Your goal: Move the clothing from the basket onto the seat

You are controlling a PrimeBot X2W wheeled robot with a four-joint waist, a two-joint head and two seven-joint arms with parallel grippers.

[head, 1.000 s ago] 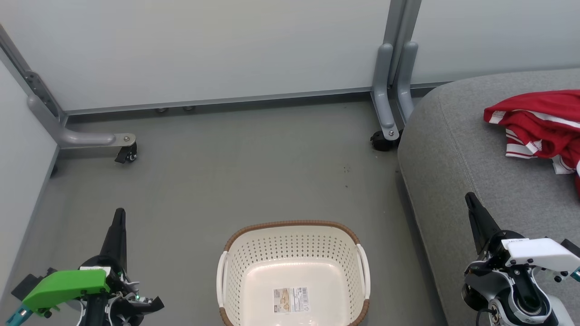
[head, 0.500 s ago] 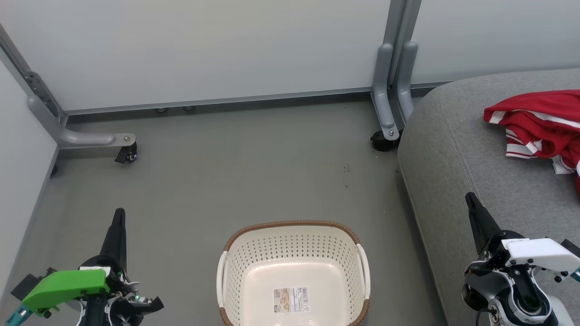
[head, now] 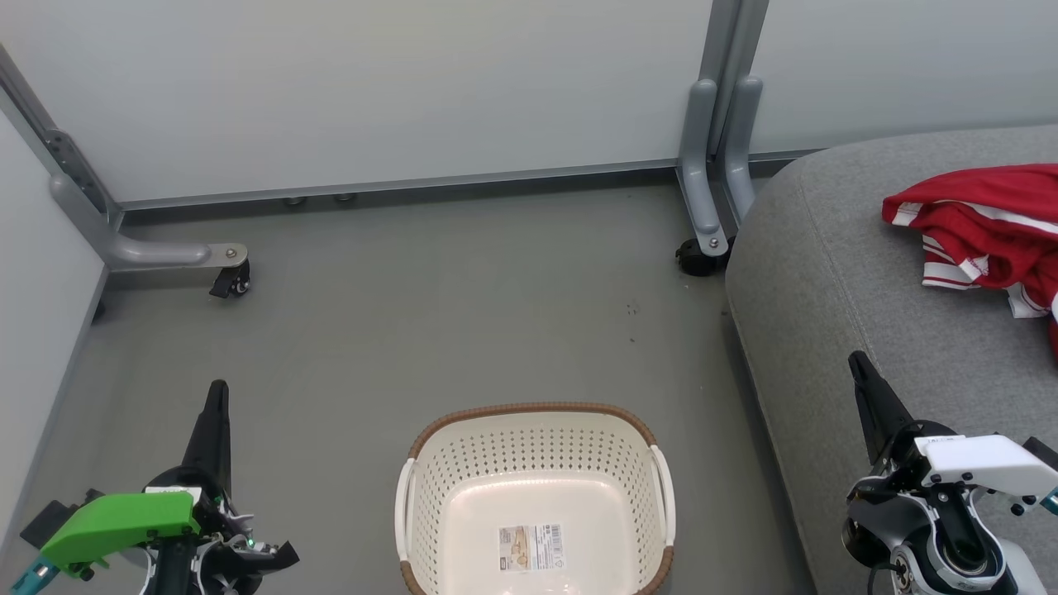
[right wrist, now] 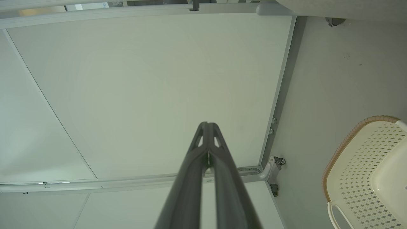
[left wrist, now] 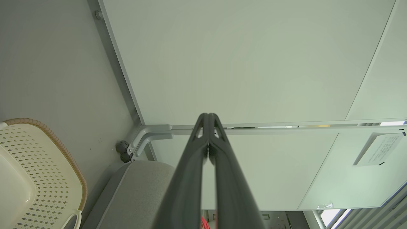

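The cream-white basket (head: pixel 653 438) with its brown rim stands on the floor at the bottom middle of the head view, with only a paper label inside. Red clothing (head: pixel 984 231) with white striped trim lies bunched on the grey seat (head: pixel 835 273) at the right. My left gripper (head: pixel 216 395) is shut and empty at the lower left, well left of the basket. My right gripper (head: pixel 856 364) is shut and empty over the seat's front part. The left wrist view shows my left gripper (left wrist: pixel 208 116) with its fingers together, the basket (left wrist: pixel 47 171) at the left and the seat (left wrist: pixel 140 187) below. In the right wrist view my right gripper (right wrist: pixel 207 124) is closed, and the basket (right wrist: pixel 359 168) sits at the right.
Pale partition panels (head: pixel 372 91) on grey metal feet (head: pixel 149 252) with castors (head: pixel 698 256) wall in the grey floor (head: pixel 463 314) behind and to the left. The floor between basket and panels is open.
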